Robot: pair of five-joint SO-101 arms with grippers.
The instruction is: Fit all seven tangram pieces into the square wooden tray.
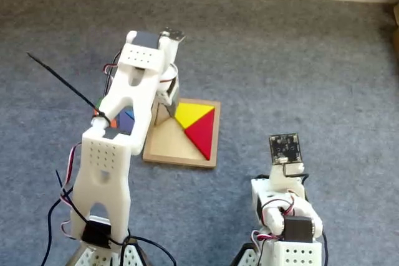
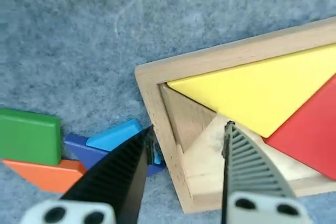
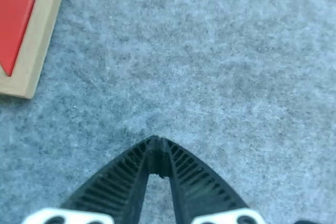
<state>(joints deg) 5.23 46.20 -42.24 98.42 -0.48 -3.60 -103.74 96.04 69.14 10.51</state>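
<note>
The square wooden tray (image 1: 159, 154) lies mid-table and holds a yellow triangle (image 1: 193, 114) and a red triangle (image 1: 202, 134) in its right half. My left gripper (image 2: 189, 128) is open and straddles the tray's wall (image 2: 210, 56) near a corner. One finger is outside the tray and the other is over the bare floor inside. Just outside that wall lie a light blue piece (image 2: 113, 135), a dark blue piece (image 2: 86, 150), a green piece (image 2: 29, 136) and an orange piece (image 2: 44, 174), close together. My right gripper (image 3: 157, 141) is shut and empty over carpet, short of the tray corner (image 3: 42, 40).
Grey carpet covers the whole table. A thin black cable tie (image 1: 62, 82) sticks out from the left arm (image 1: 109, 160), which hides most of the loose pieces in the high view. The right arm (image 1: 287, 216) is folded back at the near right.
</note>
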